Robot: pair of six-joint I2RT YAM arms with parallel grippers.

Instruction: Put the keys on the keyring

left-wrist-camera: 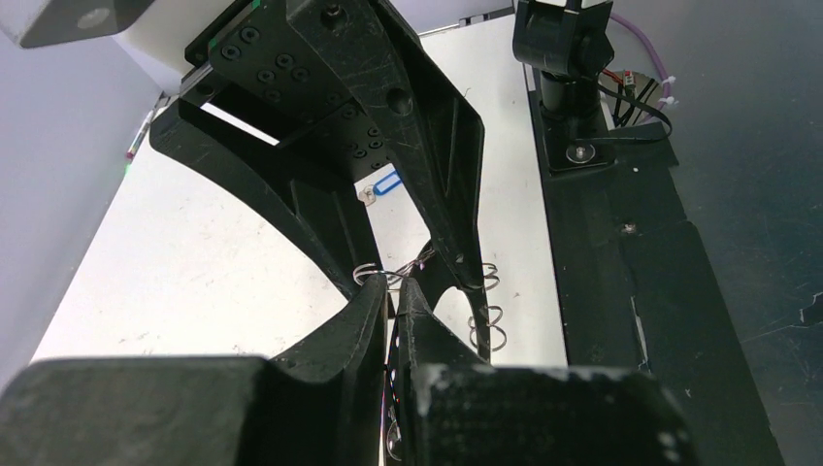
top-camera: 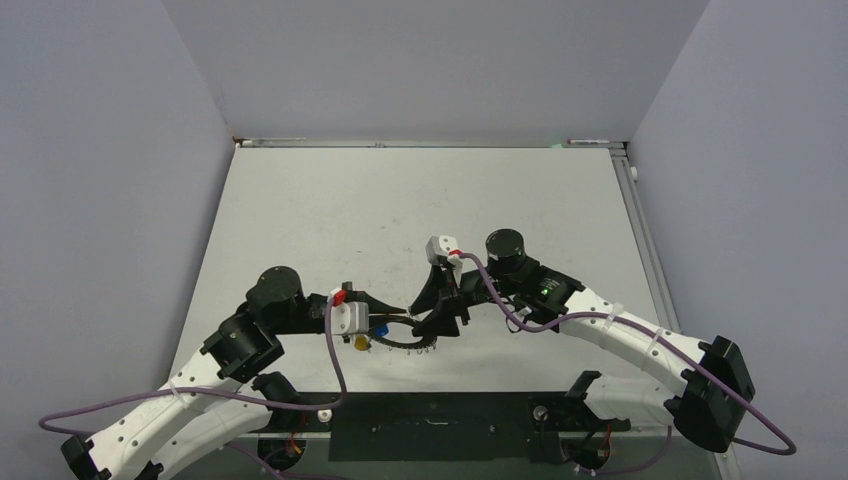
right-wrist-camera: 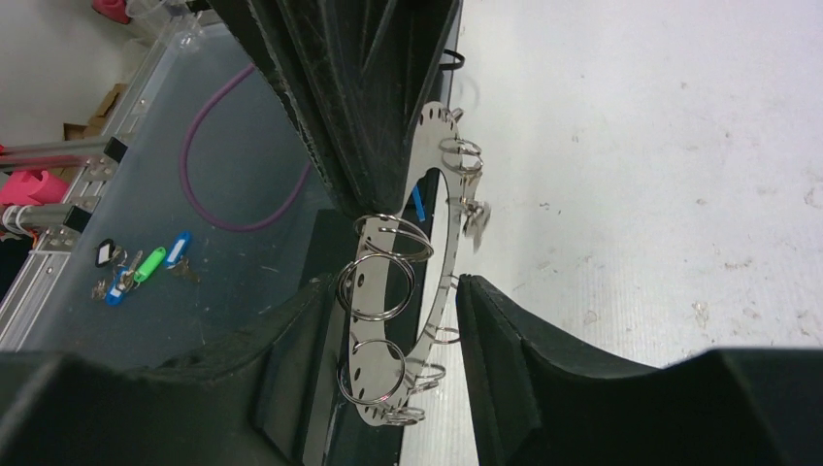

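Two arms meet: our left gripper point(top-camera: 405, 312) clamps the keyring point(right-wrist-camera: 361, 277), held above the table point(top-camera: 400, 200) with a blue-tagged key point(right-wrist-camera: 418, 204) hanging on it; our right gripper point(right-wrist-camera: 388, 320) straddles it, jaws apart. A grey surface point(right-wrist-camera: 146, 194) holds spare keys point(right-wrist-camera: 136, 267)

We log the keyring point(right-wrist-camera: 378, 277) above the table point(top-camera: 400, 200), left gripper point(top-camera: 400, 312) on its left, right gripper point(top-camera: 433, 322) on its right.

Silver keyring point(right-wrist-camera: 369, 243) (dotted with small holes), blue key tag point(left-wrist-camera: 386, 184), yellow key tag point(top-camera: 361, 342), white table point(top-camera: 400, 200), purple cable point(right-wrist-camera: 194, 136)
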